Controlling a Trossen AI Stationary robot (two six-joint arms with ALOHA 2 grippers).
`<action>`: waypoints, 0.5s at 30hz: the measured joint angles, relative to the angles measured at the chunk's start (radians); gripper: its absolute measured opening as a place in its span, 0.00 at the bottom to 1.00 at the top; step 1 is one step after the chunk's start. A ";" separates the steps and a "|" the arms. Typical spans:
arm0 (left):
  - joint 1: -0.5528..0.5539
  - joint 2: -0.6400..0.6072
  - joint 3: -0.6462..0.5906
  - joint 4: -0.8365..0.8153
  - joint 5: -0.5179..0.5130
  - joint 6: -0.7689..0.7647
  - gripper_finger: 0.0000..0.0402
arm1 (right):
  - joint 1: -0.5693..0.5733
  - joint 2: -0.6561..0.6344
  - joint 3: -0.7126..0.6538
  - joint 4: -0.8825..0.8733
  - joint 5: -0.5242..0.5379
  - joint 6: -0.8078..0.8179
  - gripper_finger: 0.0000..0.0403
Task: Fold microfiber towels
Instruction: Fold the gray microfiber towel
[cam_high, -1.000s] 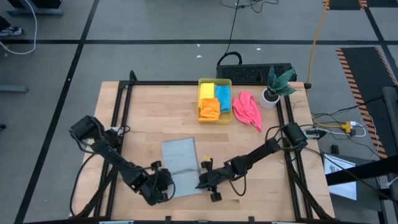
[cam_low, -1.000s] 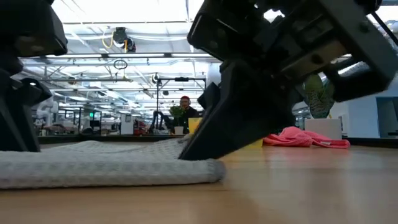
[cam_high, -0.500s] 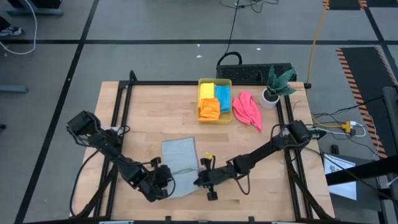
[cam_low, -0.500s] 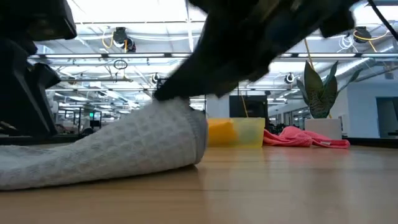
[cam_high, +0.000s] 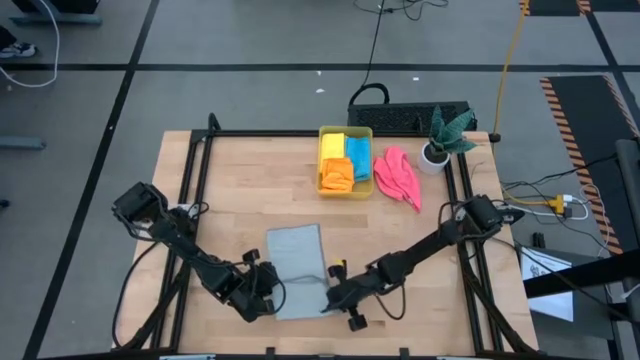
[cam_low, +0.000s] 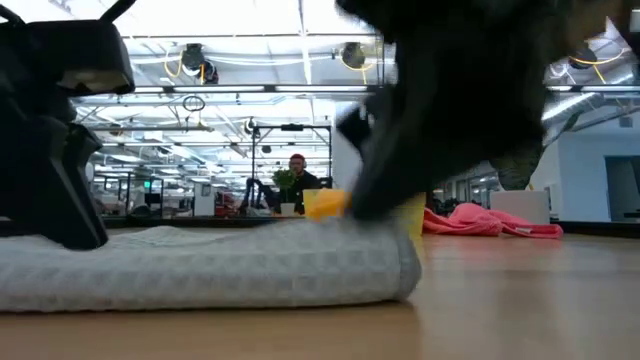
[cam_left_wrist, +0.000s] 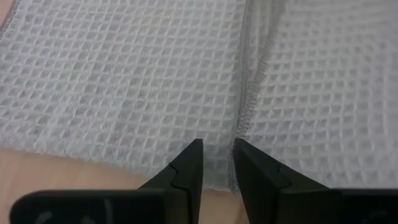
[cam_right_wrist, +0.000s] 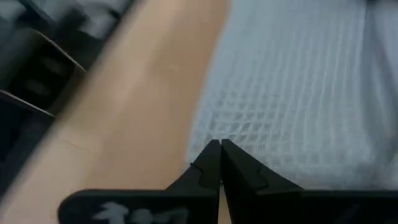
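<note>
A light grey waffle-weave towel (cam_high: 297, 268) lies folded on the wooden table near its front edge. My left gripper (cam_high: 265, 297) stands at the towel's near left corner, with cloth in the narrow gap between its fingers (cam_left_wrist: 217, 163). At the near right corner, my right gripper (cam_high: 328, 298) is shut (cam_right_wrist: 219, 149). Yellow, blue and orange towels lie in a yellow bin (cam_high: 345, 129) at the back. A pink towel (cam_high: 397, 175) lies crumpled to the right of the bin. My left gripper pinches the grey towel's left edge (cam_left_wrist: 219, 177) between its two fingers, where a stitched hem (cam_left_wrist: 246, 106) runs in. The fingers slant down from the table's left. The towel rests flat on the table. My right gripper's shut fingertips sit on the towel's right edge (cam_right_wrist: 202, 146), slanting down from the right. I cannot tell whether cloth lies between them. In the low view that end (cam_low: 395, 255) stands thick, its underside on the table.
A potted plant (cam_high: 440, 140) stands at the back right corner. A black frame (cam_high: 200, 180) runs along the table's sides. Bare wood lies to the right of the grey towel and between it and the bin.
My right gripper has shut on the towel's near right end, raised it off the table, then brought it down again farther toward the table's right edge. That end now reaches farther right and stands thicker than before. The towel's left part has stayed down.
</note>
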 joint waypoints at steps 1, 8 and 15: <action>0.000 0.000 0.001 0.002 0.000 -0.005 0.23 | 0.005 -0.014 0.000 0.010 0.000 -0.003 0.00; -0.004 0.000 0.001 0.059 -0.002 0.027 0.23 | 0.013 -0.049 0.001 0.137 0.019 -0.003 0.08; -0.004 0.000 0.001 0.051 -0.032 0.048 0.23 | 0.001 -0.003 -0.001 0.126 0.157 0.060 0.16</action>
